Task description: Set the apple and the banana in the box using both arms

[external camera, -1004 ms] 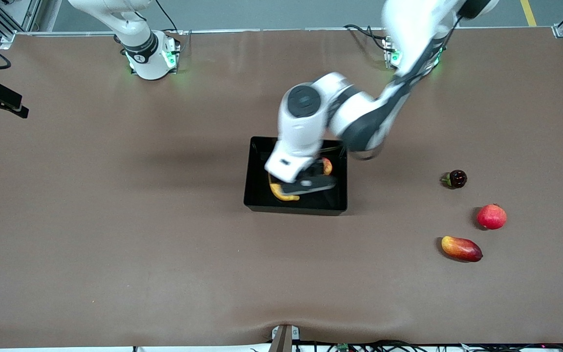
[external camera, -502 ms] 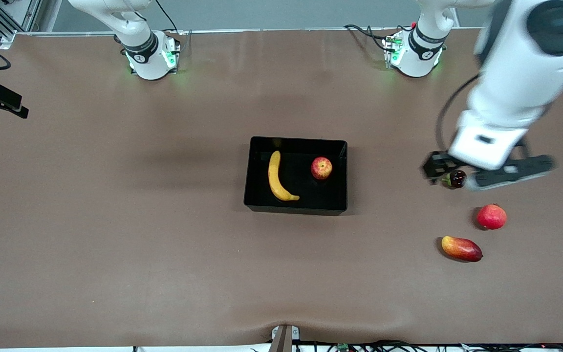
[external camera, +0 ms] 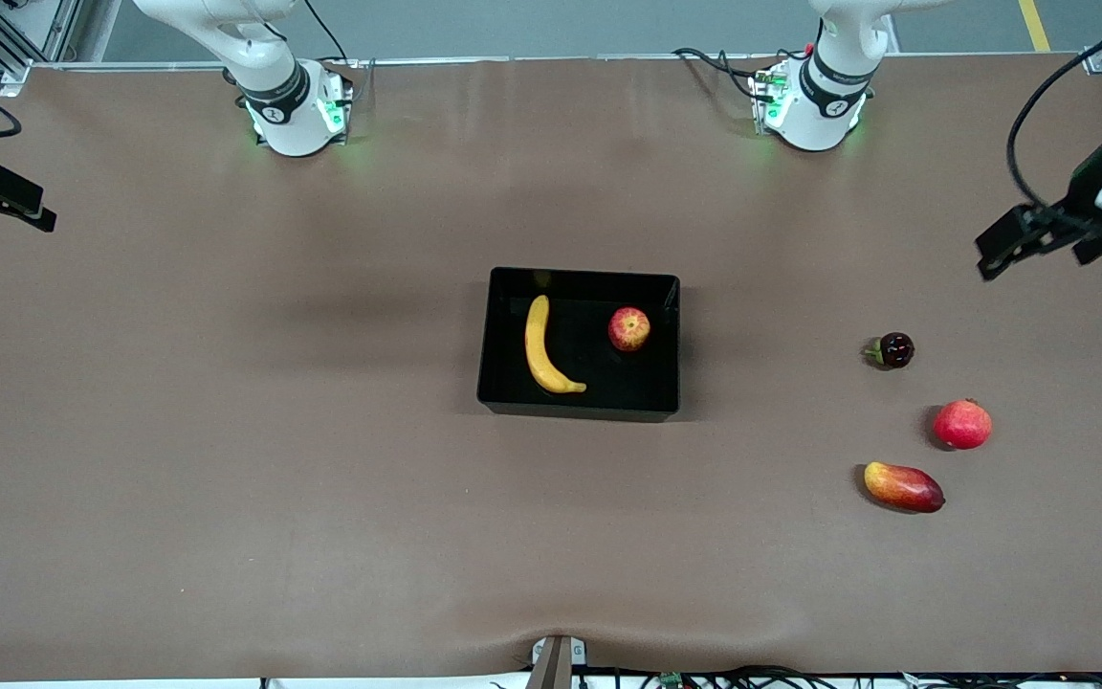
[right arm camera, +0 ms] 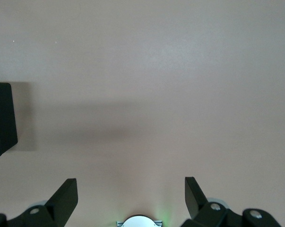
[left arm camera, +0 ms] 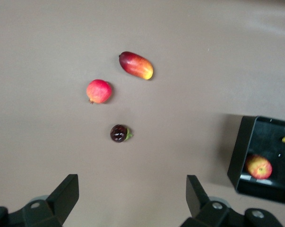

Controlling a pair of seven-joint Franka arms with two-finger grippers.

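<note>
Looking over my feeds, I log this:

Left claw: up in the air over the table at the left arm's end, fingers spread apart, nothing between them.
Right claw: over bare table near its own base, fingers spread and empty; I read this arm as waiting.
Box: mid-table, well apart from both claws; one corner shows in each wrist view.
Banana: lying flat in the box, on the side toward the right arm's end.
Apple: in the box too, apart from the banana, on the side toward the left claw.
Progress: I judge both fruits placed and the job finished.
Handling, banana: probably light and fairly stiff, with smooth skin; I would pinch across its middle, where it is widest.
Handling, apple: round and likely to roll or slip; I would grip it across its widest part from straight above.
Leftovers: dark small fruit, plain red fruit and mango sit on the table below the left claw.
</note>
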